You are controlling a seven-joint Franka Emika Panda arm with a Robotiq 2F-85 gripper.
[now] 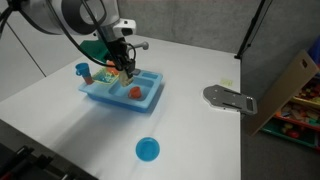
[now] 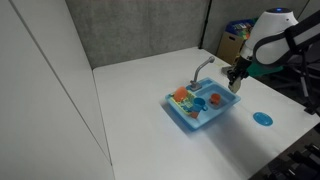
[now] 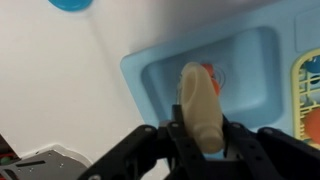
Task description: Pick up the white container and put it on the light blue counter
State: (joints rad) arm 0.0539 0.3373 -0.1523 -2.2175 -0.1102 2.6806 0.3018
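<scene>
Grey wall panels behind, and below them a broad white bench (image 1: 60, 120), plain in both exterior views. Over it, reaching in from a far corner, the Franka arm (image 1: 75, 15). Well in from every edge, though nearer the far side of the bench in an exterior view, the light blue counter (image 1: 118, 99): a toy sink unit with grey faucet (image 2: 203, 68) and sunken basin (image 3: 190, 60). Hard by the bench edge next to a cardboard box (image 1: 295, 80), a flat grey metal plate (image 1: 228, 97). Directly over the sink unit, the gripper (image 1: 122, 68), jaws clenched on the white container (image 3: 200, 100), dark fingers (image 3: 165, 145) pressing either flank in the wrist view. Container hanging over the basin; not touching the counter. Close to the near bench edge, well apart from the sink, a round blue disc (image 1: 147, 150). At the counter's end away from the plate, a small blue cup (image 1: 82, 70). Down in the basin, something small and orange-red (image 1: 134, 92).
</scene>
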